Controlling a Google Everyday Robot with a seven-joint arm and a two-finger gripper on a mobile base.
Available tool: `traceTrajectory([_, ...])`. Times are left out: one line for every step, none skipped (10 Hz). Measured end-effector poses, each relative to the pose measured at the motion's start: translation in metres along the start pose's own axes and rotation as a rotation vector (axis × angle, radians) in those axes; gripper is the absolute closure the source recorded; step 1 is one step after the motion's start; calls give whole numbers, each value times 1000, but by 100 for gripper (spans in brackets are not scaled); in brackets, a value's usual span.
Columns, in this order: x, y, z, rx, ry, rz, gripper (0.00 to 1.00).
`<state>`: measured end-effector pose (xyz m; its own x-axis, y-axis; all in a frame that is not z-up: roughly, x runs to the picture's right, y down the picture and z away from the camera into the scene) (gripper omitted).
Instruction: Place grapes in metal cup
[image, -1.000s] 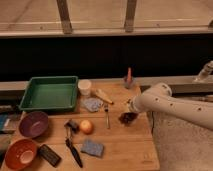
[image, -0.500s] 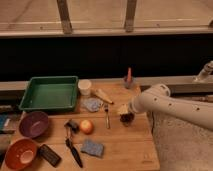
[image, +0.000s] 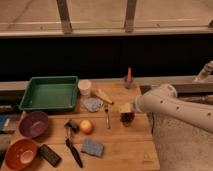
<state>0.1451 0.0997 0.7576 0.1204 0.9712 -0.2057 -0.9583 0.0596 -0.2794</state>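
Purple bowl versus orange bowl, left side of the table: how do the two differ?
The purple bowl sits farther back, just in front of the green tray; the orange bowl sits at the near corner, beside a dark remote. Both are round, upright and open. The gripper is far from both, at the grapes.

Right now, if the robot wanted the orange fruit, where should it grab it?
Probably across the middle of the orange fruit, coming straight down from above. It is round, so no side grips better, and from above the tool avoids the dark item touching its left. The tool is now to its right, at the grapes.
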Motion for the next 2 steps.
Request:
traceTrajectory([0, -1, -2, 4, -7, -1, 24])
traceTrajectory([-1, 0, -2, 3, -6, -2, 24])
